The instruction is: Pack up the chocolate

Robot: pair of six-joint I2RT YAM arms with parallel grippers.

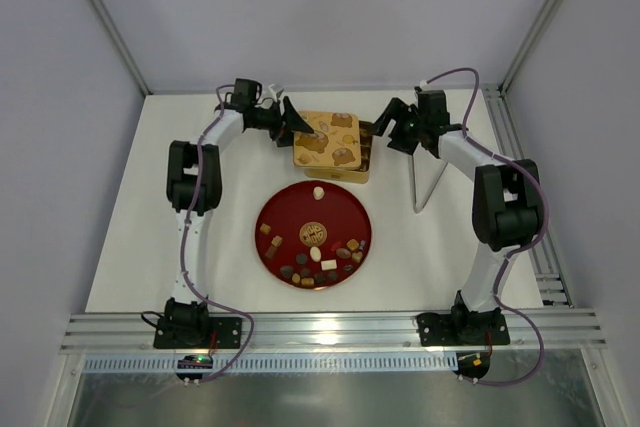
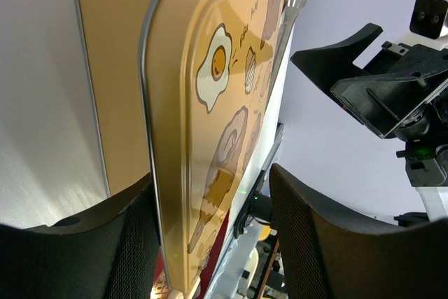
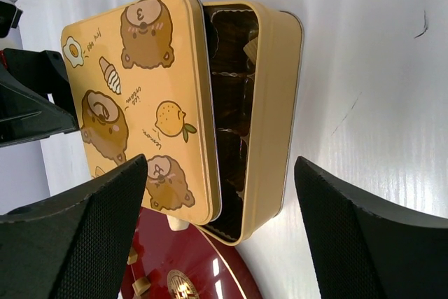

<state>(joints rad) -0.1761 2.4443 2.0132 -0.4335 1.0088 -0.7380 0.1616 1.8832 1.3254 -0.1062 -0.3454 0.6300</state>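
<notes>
Because the chocolates [image 1: 316, 253] are small, bite-size pieces lying loose on the round red plate [image 1: 290, 209], each one will probably weigh next to nothing and skid on the glossy surface if it is nudged rather than pinched. Most lie in the near half of the plate, and one cream piece [image 1: 318, 192] sits alone near the far rim. None is in either gripper.

They look firm but likely to chip or smear, so a light squeeze would suit them. The rectangular pieces are best taken across their short sides. The round and oval ones are best taken across the middle, with the fingers coming straight down so they cannot roll away. Where pieces touch in the near cluster, one at the cluster's edge would be the easier start.

The gold tin [image 3: 269, 103] stands on the white table [image 1: 430, 247] just beyond the plate. Its bear-printed lid [image 3: 140, 103] is slid aside, baring a strip of dark compartments; whether anything lies in them cannot be told.

The left gripper [image 1: 293, 123] straddles the lid's edge with its jaws apart, and a gap shows beside one finger. The right gripper [image 1: 382, 129] hovers over the tin with its jaws spread wide and nothing between them.
</notes>
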